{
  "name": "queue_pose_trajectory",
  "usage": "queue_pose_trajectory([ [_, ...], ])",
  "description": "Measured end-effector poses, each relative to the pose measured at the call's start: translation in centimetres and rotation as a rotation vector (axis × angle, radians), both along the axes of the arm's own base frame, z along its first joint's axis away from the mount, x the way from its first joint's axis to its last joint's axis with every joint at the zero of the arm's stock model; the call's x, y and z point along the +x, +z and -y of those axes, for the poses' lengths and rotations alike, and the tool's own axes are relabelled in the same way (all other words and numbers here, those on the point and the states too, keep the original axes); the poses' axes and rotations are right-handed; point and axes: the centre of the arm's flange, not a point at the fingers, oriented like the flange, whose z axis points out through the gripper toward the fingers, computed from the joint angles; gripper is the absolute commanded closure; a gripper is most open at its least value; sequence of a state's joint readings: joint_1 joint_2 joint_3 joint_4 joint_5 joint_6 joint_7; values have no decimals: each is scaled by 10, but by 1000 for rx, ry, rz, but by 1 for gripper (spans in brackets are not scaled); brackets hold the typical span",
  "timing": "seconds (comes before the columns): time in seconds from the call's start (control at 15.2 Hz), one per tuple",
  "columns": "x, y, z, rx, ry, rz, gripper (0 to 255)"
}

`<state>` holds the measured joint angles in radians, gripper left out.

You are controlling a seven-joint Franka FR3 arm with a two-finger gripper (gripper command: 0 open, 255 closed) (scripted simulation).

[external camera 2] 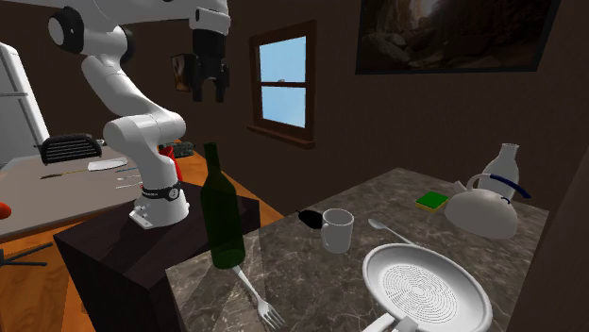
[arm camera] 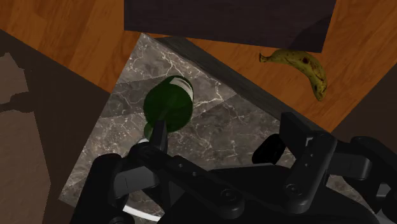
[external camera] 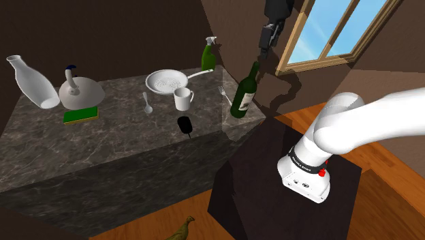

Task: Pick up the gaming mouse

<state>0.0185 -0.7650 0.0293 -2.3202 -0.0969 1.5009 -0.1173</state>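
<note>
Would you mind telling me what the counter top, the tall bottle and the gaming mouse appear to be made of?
The counter top looks like polished dark stone, probably marble: grey with pale veins. The tall bottle looks like glossy dark green glass, judging by its sheen. The gaming mouse is plain black, likely plastic, though its surface gives no clear sign.

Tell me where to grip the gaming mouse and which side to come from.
Come from straight above, probably, the open gripper closing across the two long sides of the gaming mouse. It lies flat and low on the counter near its edge, with the white mug close by, so a sideways approach offers little.
</note>
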Motion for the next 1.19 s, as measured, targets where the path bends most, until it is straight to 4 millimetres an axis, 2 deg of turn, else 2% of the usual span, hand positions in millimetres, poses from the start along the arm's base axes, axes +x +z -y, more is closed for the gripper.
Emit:
queue_pose_trajectory([
  [0.2,5,-11,-6,5,-16,4,0],
  [0.4,13,-41,-20,17,-54,14,0],
  [0.73,37,-100,-45,39,-123,32,0],
  [1.19,70,-173,-76,70,-220,60,0],
])
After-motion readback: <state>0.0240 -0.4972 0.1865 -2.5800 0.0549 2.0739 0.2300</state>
